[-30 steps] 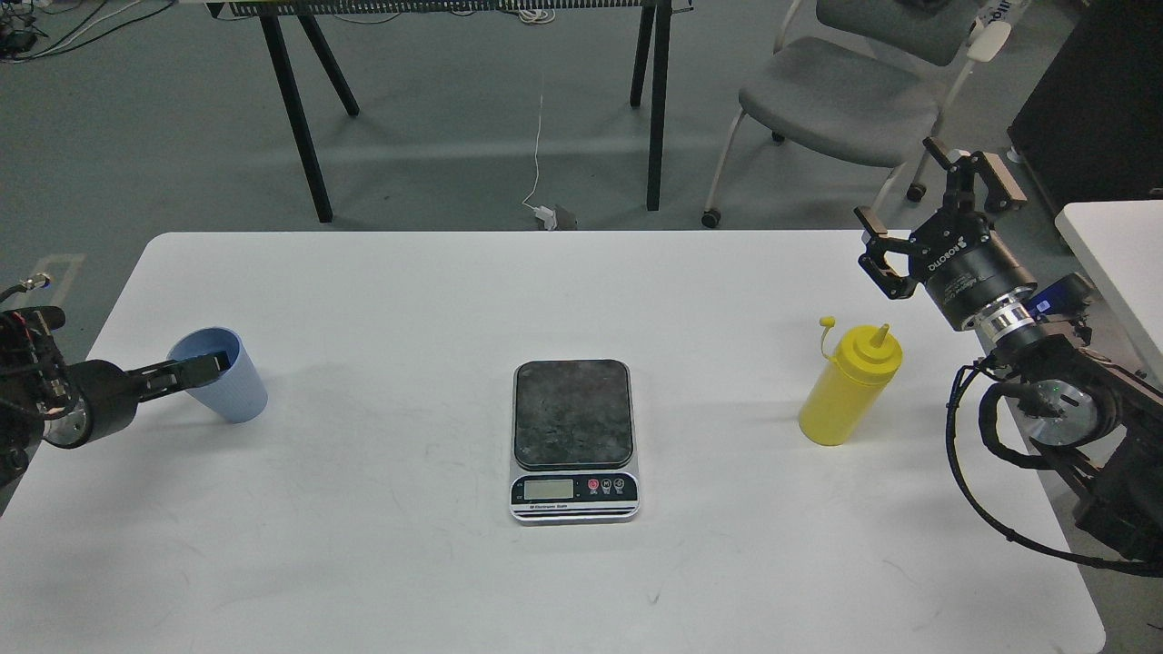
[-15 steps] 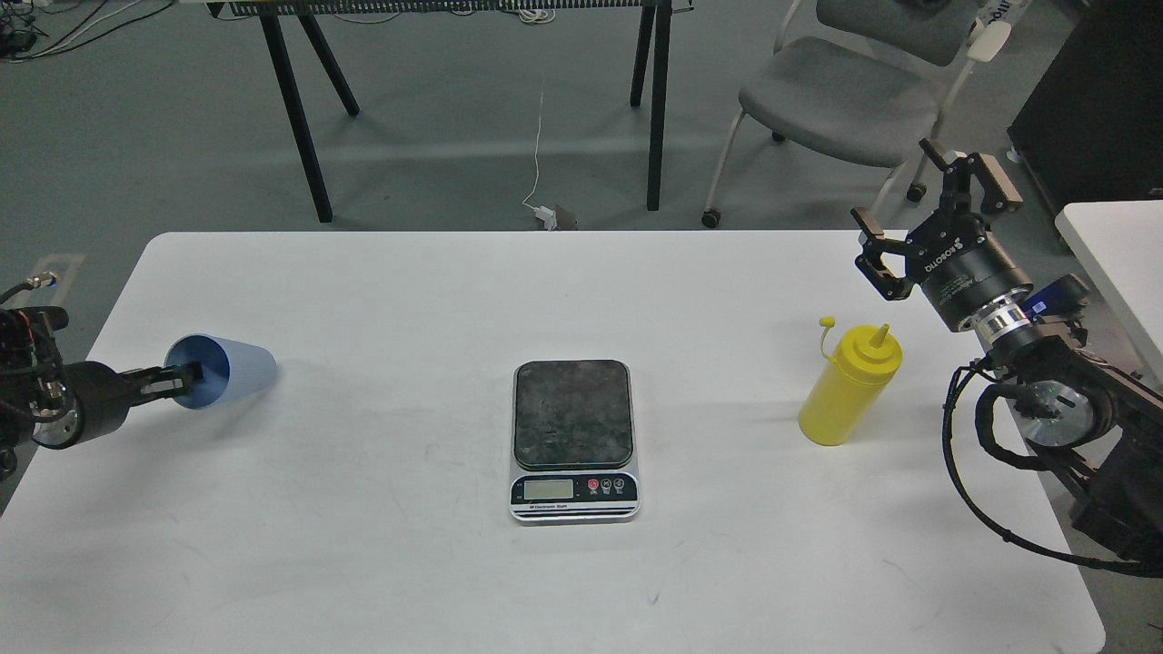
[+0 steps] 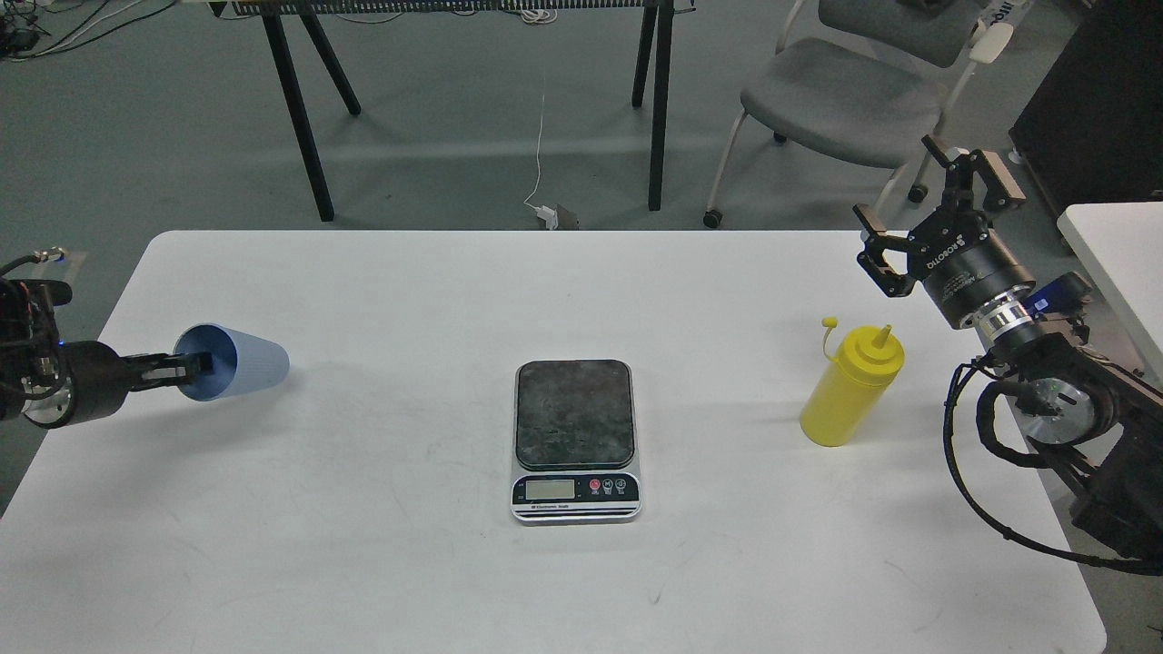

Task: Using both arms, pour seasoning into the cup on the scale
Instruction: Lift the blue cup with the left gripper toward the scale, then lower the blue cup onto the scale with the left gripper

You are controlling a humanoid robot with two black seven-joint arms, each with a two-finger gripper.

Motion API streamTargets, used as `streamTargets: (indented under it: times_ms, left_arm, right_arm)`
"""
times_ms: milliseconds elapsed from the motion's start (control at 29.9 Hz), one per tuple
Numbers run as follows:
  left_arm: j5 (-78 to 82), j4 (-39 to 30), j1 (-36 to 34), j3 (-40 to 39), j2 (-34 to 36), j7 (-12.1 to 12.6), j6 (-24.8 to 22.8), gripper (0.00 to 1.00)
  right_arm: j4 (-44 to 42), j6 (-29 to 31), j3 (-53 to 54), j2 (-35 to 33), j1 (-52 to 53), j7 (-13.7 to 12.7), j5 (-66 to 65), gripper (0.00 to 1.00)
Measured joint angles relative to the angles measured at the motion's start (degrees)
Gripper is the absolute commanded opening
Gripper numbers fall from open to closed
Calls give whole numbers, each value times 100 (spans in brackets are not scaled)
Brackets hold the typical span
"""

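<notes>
The light blue ribbed cup (image 3: 243, 364) is held tilted in the air above the left part of the white surface (image 3: 382, 563), its open mouth turned toward the left edge and its narrower base pointing toward the centre. The left pincer (image 3: 195, 366) reaches into that mouth; its fingers appear to grip the rim. The scale (image 3: 574, 440) sits near the centre of the surface, well apart from the cup, its dark platform bare and its display and small buttons facing the viewer. The yellow seasoning bottle (image 3: 850, 387) stands upright to the right of the scale, nozzle uppermost, with its small tethered cap hanging off to the left of the nozzle. The right pincer (image 3: 936, 209) is raised beyond and to the right of the bottle, fingers spread wide and clear of it. Behind the surface stand a grey chair (image 3: 845, 100) and black table legs (image 3: 295, 109).
</notes>
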Motion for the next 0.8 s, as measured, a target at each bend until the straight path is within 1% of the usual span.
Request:
streamTargets:
  times_ms: [100, 167, 234, 301, 502, 636, 803]
  left_arm:
    - [605, -625, -518, -3, 141, 0, -421, 1]
    - [1047, -906, -886, -8, 149, -2, -748, 2]
    - [1421, -1159, -1244, -16, 109, 0, -1071, 2]
    - [1812, -1452, -1616, -16, -30, 0, -1238, 3]
    - [2639, -2047, -2362, -16, -859, 0, -1301, 4]
    - [2958, -2260, -2587, -11, -1418, -1, -1303, 5]
    - [3160, -2332, -2647, -3, -1843, -1, -1303, 5]
  right_arm:
    - [-3, 0, 7, 0, 0, 0, 0, 99]
    - [-7, 0, 12, -1, 0, 0, 0, 99]
    - [-9, 0, 15, -4, 0, 0, 0, 99]
    - [-14, 0, 16, -6, 0, 0, 0, 99]
    - [-6, 0, 21, -11, -34, 0, 0, 99]
    - [6, 0, 31, -46, -44, 0, 9, 99]
    - [11, 0, 40, -93, -59, 0, 17, 99]
